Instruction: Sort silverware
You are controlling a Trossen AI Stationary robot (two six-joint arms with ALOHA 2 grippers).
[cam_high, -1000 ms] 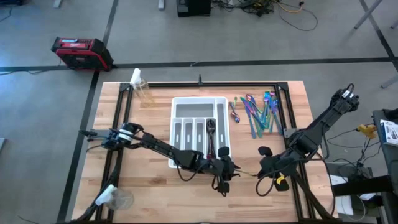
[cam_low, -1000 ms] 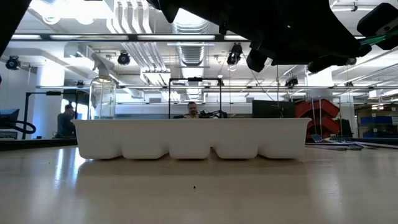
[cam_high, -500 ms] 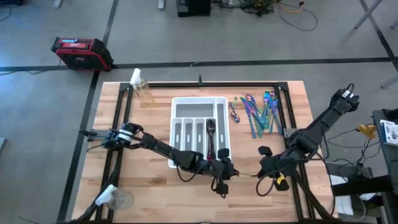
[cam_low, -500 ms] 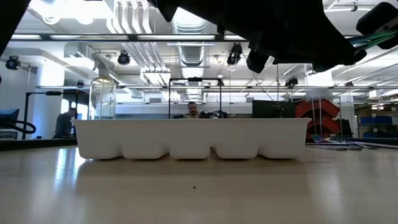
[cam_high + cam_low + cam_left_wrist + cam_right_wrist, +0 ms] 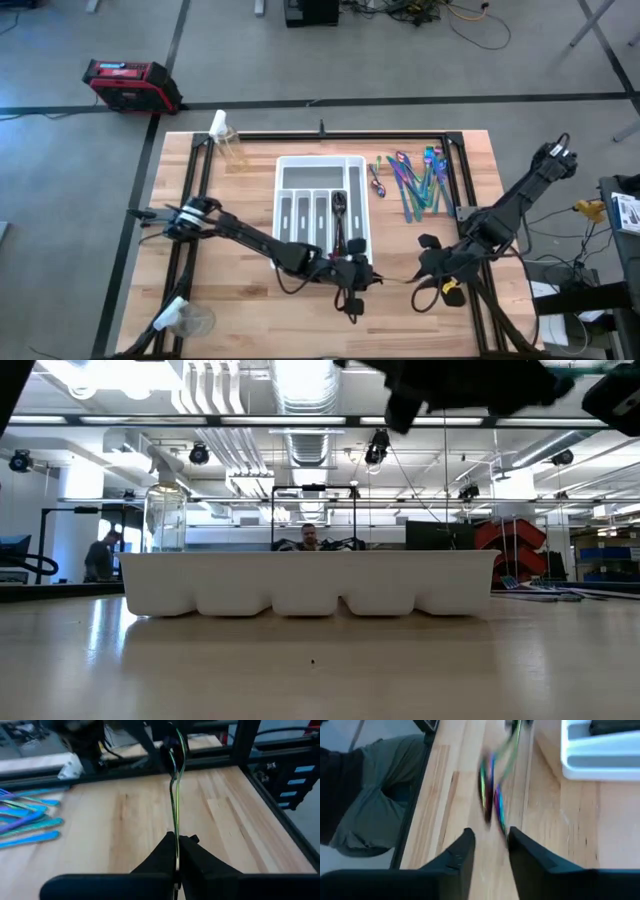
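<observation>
My left pincer [image 5: 176, 865] pinched two slim iridescent pieces [image 5: 175, 785] edge-on near the worktop's front edge, just ahead of the white tray [image 5: 284, 168]. My right pincer [image 5: 490, 851] stood spread by the pieces' other ends. Smooth thin metal could twist or slip in a handover. The other pieces [image 5: 418, 180] lay near the back right corner.
</observation>
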